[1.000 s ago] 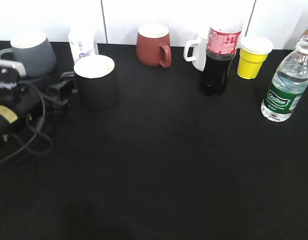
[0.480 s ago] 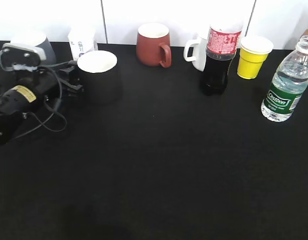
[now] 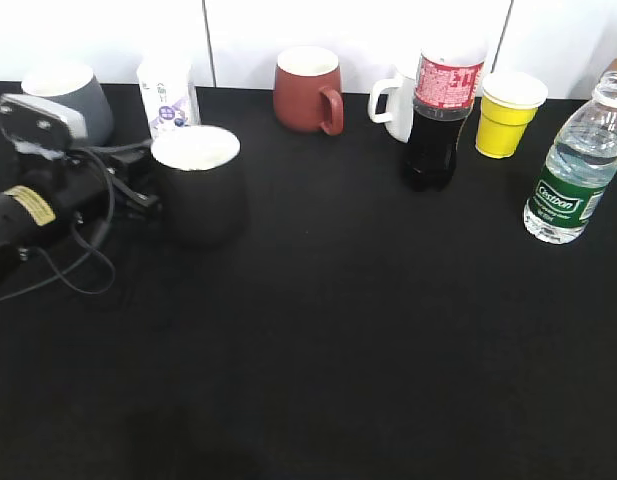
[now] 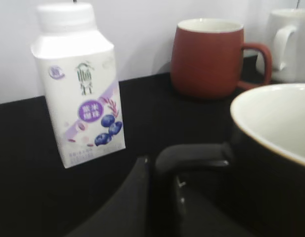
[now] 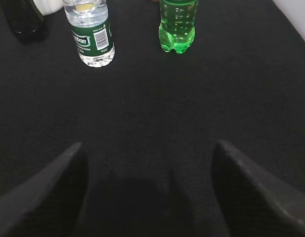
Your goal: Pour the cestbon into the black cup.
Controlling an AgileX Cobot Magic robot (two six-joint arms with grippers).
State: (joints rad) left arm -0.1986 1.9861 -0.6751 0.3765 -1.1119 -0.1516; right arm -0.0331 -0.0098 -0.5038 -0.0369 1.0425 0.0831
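The black cup (image 3: 196, 190), white inside, is at the left, its handle (image 4: 192, 156) gripped between the jaws of my left gripper (image 3: 138, 187). In the left wrist view the left gripper (image 4: 159, 170) is shut on that handle, with the cup's rim (image 4: 276, 123) at the right. The cestbon (image 3: 573, 165), a clear bottle with a green label, stands upright at the far right. It also shows in the right wrist view (image 5: 90, 34), well ahead of my open, empty right gripper (image 5: 148, 148). The right gripper is out of the exterior view.
Along the back stand a grey mug (image 3: 73, 95), a milk carton (image 3: 166, 88), a brick-red mug (image 3: 306, 90), a white mug (image 3: 393, 105), a cola bottle (image 3: 440, 110) and a yellow cup (image 3: 508, 112). A green bottle (image 5: 178, 24) stands beside the cestbon.
My left gripper and the black cup in it moved back toward the wall, then forward toward the camera. The cestbon and the other things have not moved.
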